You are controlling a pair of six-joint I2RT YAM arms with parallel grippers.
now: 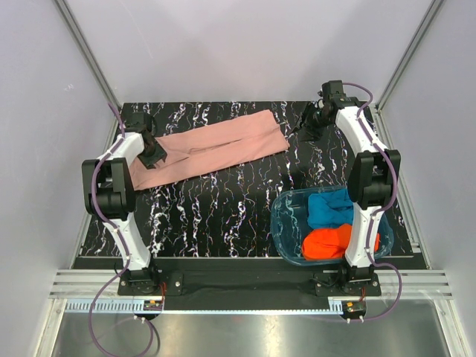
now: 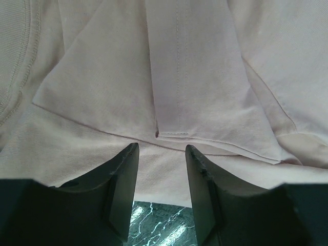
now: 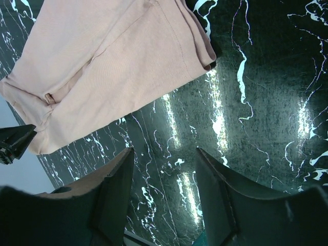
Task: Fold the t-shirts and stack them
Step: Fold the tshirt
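Three shirts seen: dusty-pink cloth t-shirt (image 1: 216, 149) laid as long folded strip on black white-veined worktop (image 1: 223, 216); blue shirt (image 1: 331, 208) and orange-red shirt (image 1: 327, 242) bunched in translucent blue plastic tub (image 1: 277, 216), partly hidden by right arm (image 1: 368, 186). Left tool (image 2: 161, 148) spread over pink strip's left end, contact unclear. Right tool (image 3: 164, 151) spread, empty, beside strip's right end.

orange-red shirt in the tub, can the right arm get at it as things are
Probably yes: the orange-red shirt lies uncovered in the open tub by that arm's base, and the right gripper is open and empty, though the reach looks cramped.
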